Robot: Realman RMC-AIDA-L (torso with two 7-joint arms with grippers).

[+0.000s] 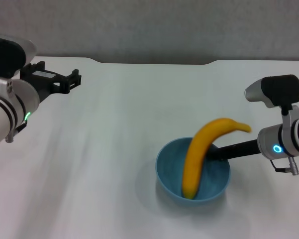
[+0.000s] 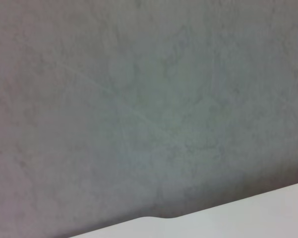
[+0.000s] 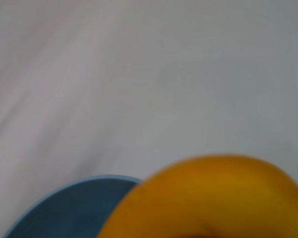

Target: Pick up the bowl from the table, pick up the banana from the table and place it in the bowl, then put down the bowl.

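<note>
Right gripper (image 1: 216, 152) reaches in from the right, black fingers across the right rim of the bowl (image 1: 169, 174), only the tips hidden behind the banana (image 1: 201, 152); can't tell if they pinch the rim or how far apart they are. Right forearm lies near-horizontal, low over the table (image 1: 99, 149), wrist ring glowing blue.

Left gripper (image 1: 72, 79) is held up at far left, well apart from the bowl, black fingers pointing right, holding nothing; gap between them not readable. Its wrist camera sees only the grey wall (image 2: 139, 99) and a strip of table edge.

Bowl is right of centre on the near part of the table; can't tell if it rests on it or is lifted. Banana is in the bowl, leaning: lower end on the bowl floor at the near side, long axis running up and away to the right, upper end curving over the right rim and sticking out past it. Right wrist view shows banana (image 3: 213, 198) close up over the blue rim (image 3: 74, 208).
</note>
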